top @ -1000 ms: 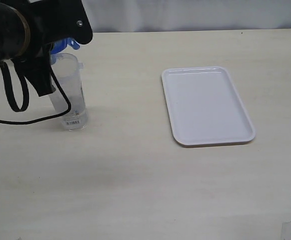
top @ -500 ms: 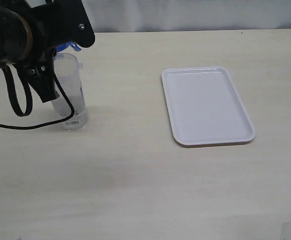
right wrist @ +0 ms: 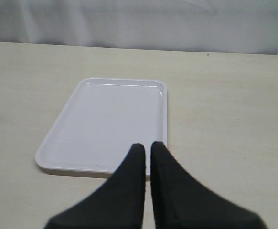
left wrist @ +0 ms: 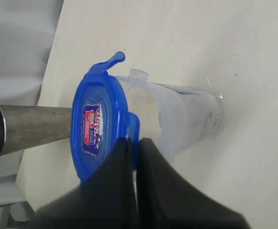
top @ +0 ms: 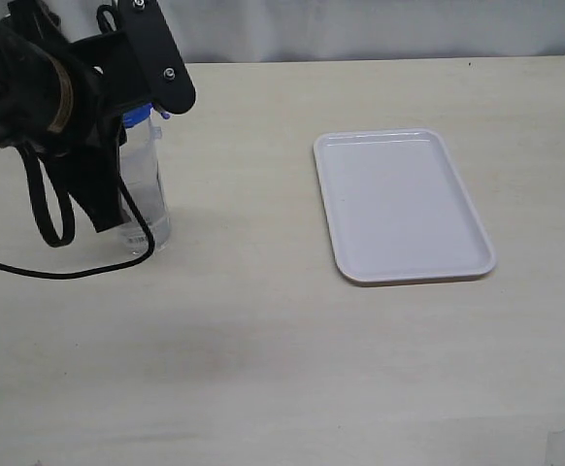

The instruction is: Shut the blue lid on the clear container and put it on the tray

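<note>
Near the tabletop's left edge, the left gripper [left wrist: 132, 143], clamped on a flap of the blue lid [left wrist: 93, 126], seats it on the clear container [left wrist: 187, 117]; next, likely, snapping it down before the carry to the tray [top: 404, 204], faced by the closed, empty right gripper [right wrist: 144, 148].

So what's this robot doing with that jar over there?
It is closing a jar. The left gripper, shut, has its tips against the edge of the lid, which sits over the mouth of the container. One flap sticks up, so the lid does not look snapped down. The container stands on the table, apart from the tray. The right gripper, shut and holding nothing, hovers by the tray.
</note>
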`<state>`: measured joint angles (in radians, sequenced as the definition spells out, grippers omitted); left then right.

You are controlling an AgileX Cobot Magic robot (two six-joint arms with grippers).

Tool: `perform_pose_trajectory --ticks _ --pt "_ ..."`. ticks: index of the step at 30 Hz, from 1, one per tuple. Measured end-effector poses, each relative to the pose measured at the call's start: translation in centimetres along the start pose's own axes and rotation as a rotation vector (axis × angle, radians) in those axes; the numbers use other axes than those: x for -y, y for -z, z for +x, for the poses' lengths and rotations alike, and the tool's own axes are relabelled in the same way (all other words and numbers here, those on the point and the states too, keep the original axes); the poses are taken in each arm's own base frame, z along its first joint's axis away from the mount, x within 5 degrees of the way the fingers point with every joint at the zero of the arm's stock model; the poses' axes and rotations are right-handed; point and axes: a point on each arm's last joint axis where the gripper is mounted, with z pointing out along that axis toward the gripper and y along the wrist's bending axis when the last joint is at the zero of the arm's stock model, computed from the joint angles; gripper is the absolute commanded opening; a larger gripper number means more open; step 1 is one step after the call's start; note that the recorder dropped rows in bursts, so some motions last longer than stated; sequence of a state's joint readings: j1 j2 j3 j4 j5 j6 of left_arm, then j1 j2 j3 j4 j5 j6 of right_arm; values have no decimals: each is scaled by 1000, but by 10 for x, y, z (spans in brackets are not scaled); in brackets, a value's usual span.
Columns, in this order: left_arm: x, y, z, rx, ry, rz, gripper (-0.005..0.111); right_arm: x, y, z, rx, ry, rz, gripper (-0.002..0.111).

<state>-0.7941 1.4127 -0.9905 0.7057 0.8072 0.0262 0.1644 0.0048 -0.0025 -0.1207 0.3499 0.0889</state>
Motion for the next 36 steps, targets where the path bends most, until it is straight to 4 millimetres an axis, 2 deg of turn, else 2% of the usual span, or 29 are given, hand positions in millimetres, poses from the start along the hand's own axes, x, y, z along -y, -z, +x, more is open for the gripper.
perform_pose_trajectory --ticks 6,8,11,36 --pt "1 -2 0 8 6 13 0 0 0 0 0 0 0 4" --pt "7 -17 5 -8 7 39 0 0 0 0 0 0 0 4" --pt "11 -28 10 -34 2 54 0 0 0 0 0 0 0 4" --pt "9 -25 7 14 8 47 0 0 0 0 0 0 0 4"
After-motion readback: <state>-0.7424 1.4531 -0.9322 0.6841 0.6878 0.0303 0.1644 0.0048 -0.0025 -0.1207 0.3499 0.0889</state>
